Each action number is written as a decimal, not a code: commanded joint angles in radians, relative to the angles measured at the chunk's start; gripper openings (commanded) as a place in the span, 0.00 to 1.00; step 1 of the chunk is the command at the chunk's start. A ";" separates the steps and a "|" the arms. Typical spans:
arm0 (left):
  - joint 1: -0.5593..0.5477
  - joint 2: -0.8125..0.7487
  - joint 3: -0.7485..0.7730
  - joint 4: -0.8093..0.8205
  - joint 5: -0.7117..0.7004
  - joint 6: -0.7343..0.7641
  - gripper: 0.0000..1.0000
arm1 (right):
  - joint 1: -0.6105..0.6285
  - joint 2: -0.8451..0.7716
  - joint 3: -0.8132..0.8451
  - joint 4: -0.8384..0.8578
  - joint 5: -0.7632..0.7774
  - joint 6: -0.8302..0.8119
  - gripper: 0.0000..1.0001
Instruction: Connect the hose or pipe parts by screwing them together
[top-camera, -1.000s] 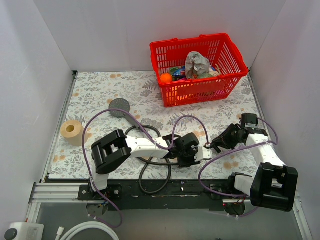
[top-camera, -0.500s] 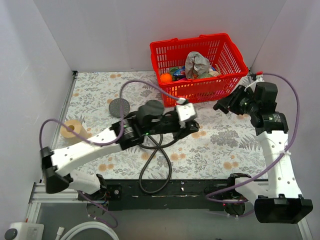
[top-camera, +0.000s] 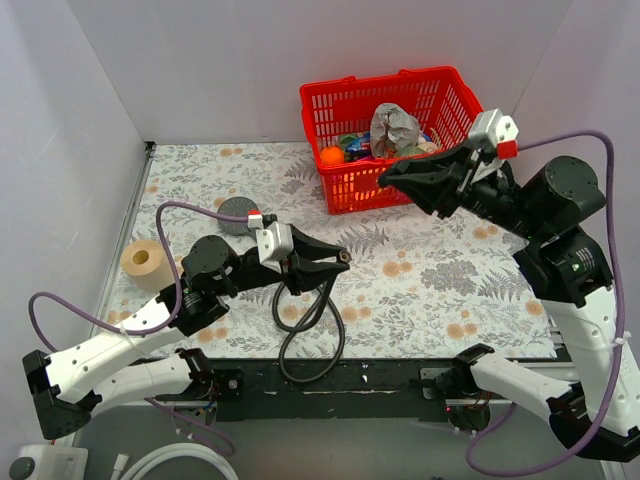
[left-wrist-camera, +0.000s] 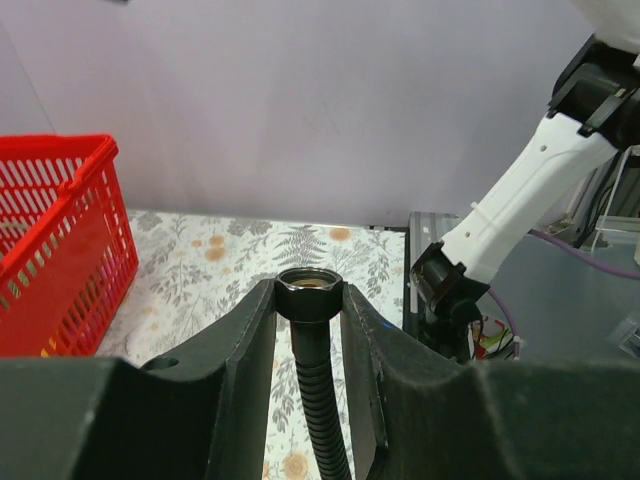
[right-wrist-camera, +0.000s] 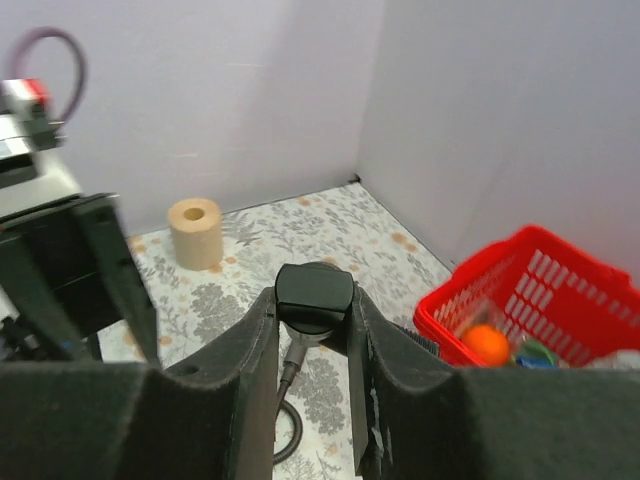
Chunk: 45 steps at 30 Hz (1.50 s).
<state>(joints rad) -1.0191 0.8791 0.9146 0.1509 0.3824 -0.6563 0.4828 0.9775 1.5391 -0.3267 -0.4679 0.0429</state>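
My left gripper (top-camera: 335, 260) (left-wrist-camera: 310, 295) is shut on the black hex nut (left-wrist-camera: 310, 288) at one end of the black ribbed hose (left-wrist-camera: 320, 400). It holds that end above the table, and the hose loops (top-camera: 312, 325) hang below. The grey shower head (top-camera: 235, 212) lies on the floral table, its handle hidden under my left wrist. My right gripper (top-camera: 392, 180) (right-wrist-camera: 313, 295) is raised near the basket. It is shut on a small black block-like part (right-wrist-camera: 313, 283). Far below that part, the shower head (right-wrist-camera: 306, 331) shows with its handle meeting the hose.
A red basket (top-camera: 400, 130) (right-wrist-camera: 530, 290) of mixed items stands at the back right. A tan paper roll (top-camera: 145, 262) (right-wrist-camera: 195, 232) sits near the left wall. White walls enclose the table on three sides. Purple cables arc off both arms.
The left arm unfolded and now holds the hose end raised near the centre. The right arm lifted from the table's front right up toward the basket, its jaws unchanged.
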 joint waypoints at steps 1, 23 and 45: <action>0.077 -0.035 -0.060 0.200 0.075 -0.135 0.00 | 0.095 0.001 0.004 0.121 -0.138 -0.213 0.01; 0.192 0.023 -0.163 0.644 0.236 -0.247 0.00 | 0.273 0.093 0.136 -0.015 -0.330 -0.196 0.01; 0.194 0.043 -0.082 0.539 0.262 -0.233 0.00 | 0.287 0.110 0.082 -0.041 -0.348 -0.123 0.01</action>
<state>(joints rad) -0.8322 0.9279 0.7753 0.7155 0.6273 -0.9066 0.7666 1.0897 1.6135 -0.3981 -0.8150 -0.1032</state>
